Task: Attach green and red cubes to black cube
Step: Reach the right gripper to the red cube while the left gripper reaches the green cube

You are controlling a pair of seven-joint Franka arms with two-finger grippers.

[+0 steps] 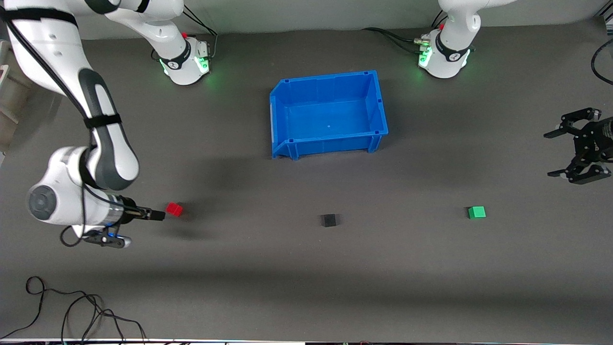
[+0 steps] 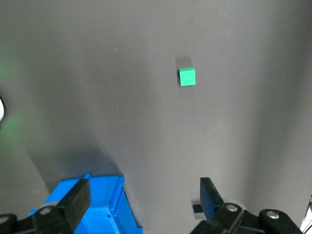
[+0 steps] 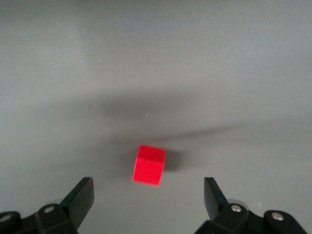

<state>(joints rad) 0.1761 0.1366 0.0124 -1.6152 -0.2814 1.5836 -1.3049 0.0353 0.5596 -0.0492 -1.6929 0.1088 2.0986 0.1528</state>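
Grey matte table (image 1: 306, 268) carries all three cubes in a rough row, nearer the front camera than the blue bin (image 1: 287, 120). The black cube (image 1: 328, 220) sits mid-row, well apart from both coloured cubes and touching neither. The green cube (image 1: 476, 212) lies toward the left arm's end of the table; the red cube (image 1: 174, 209) lies toward the right arm's end. All three rest flat on the table, none held.

Right gripper (image 1: 158, 215): still above the table, coming down, just beside the red cube on the side toward the right arm's end, fingers pointing at the cube. In the right wrist view the two black fingers (image 3: 78, 197) stand spread wide, and the red cube (image 3: 148, 165) sits ahead of them, roughly centred on the gap, touched by neither. Jaws open, nothing gripped.

Left gripper (image 1: 558, 153): at the left arm's end of the table, well apart from the green cube, moving. Its fingers (image 1: 574, 117) are spread in the front view. The left wrist view agrees: fingers (image 2: 78, 200) wide apart, nothing between them, the green cube (image 2: 187, 76) far ahead on bare table, a corner of the blue bin (image 2: 105, 207) beside one finger. Jaws open

Bin holds no cube
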